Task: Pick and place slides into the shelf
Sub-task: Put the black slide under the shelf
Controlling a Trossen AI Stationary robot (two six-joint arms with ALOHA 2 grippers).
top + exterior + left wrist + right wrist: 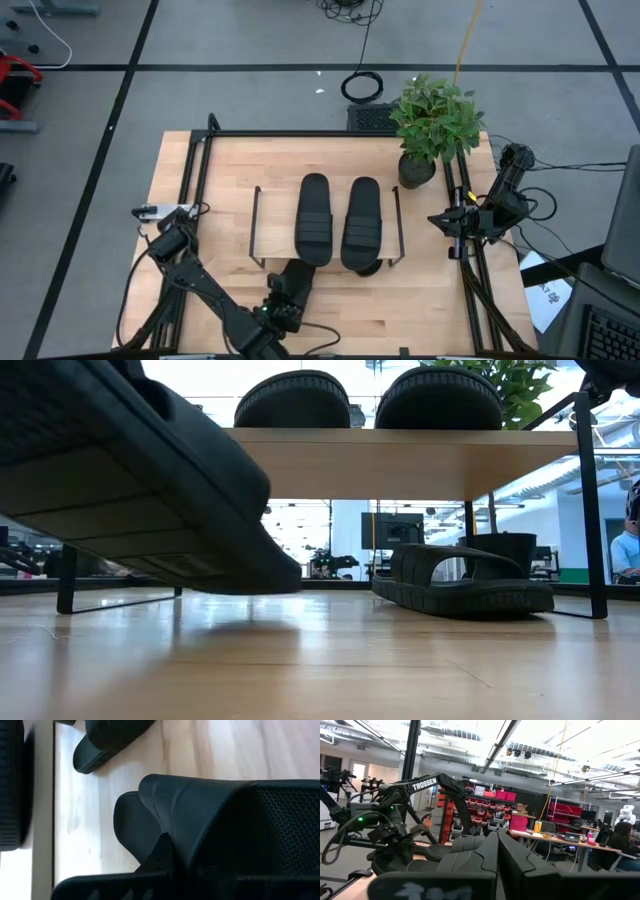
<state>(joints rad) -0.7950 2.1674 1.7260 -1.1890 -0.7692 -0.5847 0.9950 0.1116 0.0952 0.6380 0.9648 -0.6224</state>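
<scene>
Two black slides (314, 218) (362, 222) lie side by side on the top board (400, 460) of the shelf. A third slide (465, 582) rests on its sole on the table under the shelf, at its right. My left gripper (288, 295) stands at the table's near edge in front of the shelf, shut on the fourth slide (130, 470), which hangs above the table. My right gripper (455, 222) waits shut, with nothing in it, at the table's right edge beside the plant. My left gripper is shut on the fourth slide at its strap (190, 805); the slide itself fills the wrist view and hides just where the fingers (160, 857) close. The fingers slant down from the table's near side. The slide is lifted clear and tilted, its sole's lower end (265, 565) just above the wood.
A potted plant (432, 125) stands at the shelf's far right. Black rails (195, 190) run along the table's left, far and right edges. Bare wood lies left of the shelf and under its left half.
</scene>
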